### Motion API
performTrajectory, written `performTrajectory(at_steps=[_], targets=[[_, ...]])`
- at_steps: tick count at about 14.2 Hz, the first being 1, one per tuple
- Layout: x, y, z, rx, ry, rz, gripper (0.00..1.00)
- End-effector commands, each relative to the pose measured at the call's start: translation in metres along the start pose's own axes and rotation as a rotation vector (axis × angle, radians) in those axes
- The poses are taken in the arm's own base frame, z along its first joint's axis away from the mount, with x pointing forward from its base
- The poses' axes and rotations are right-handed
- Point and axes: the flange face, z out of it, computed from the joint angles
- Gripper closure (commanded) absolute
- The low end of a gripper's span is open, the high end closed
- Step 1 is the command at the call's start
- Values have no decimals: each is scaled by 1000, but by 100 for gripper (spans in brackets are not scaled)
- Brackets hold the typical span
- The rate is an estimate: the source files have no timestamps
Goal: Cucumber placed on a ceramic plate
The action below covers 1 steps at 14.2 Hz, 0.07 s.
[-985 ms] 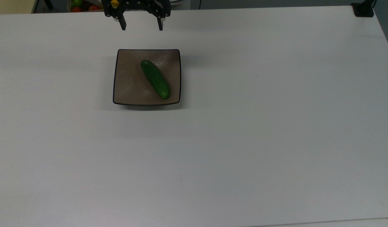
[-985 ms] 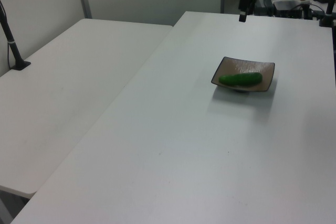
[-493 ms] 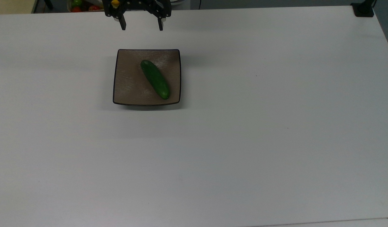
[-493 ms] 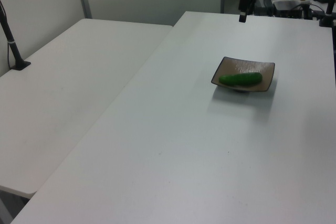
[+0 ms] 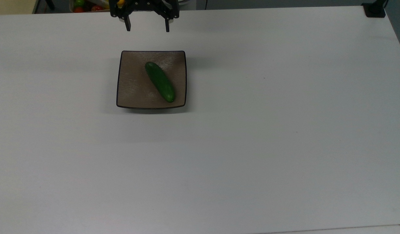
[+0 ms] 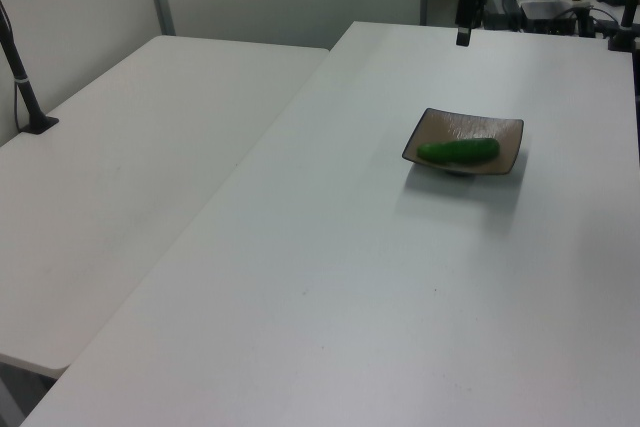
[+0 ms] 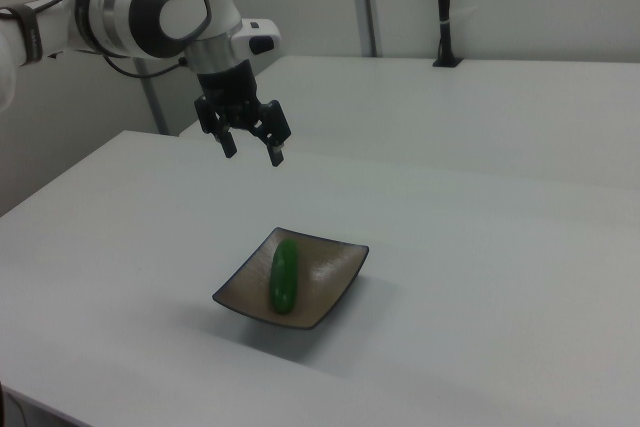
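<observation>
Lying slantwise on the ceramic plate [image 5: 135, 87] in the top view, the cucumber [image 5: 159, 82]: one end near the plate's middle top, the other close to the plate's lower right corner. Plate itself on the white table [image 5: 252, 130], nearer the table's far edge and towards the top view's left. Above the far edge, the gripper [image 5: 147, 28], fingers spread wide, holding nothing, well apart from the plate.

In the left view, the same plate [image 6: 500, 132] towards the table's [image 6: 330, 277] far right part, the cucumber [image 6: 458, 152] along the plate's near edge. Gripper [image 6: 464, 37] up over the far edge, raised clear of the surface; a second white table [image 6: 120, 187] alongside on the left view's left.

In the right view, the plate [image 7: 330, 267] near the table's [image 7: 480, 247] front edge, the cucumber [image 7: 284, 275] across its centre. Gripper [image 7: 254, 151] hanging above and behind the plate, fingers parted and empty, on the white arm [image 7: 150, 12].
</observation>
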Motion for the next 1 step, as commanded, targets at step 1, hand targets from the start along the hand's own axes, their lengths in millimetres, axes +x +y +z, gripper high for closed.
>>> performTrajectory(at_steps=[1], targets=[[-9, 2, -6, -6, -14, 11, 0]])
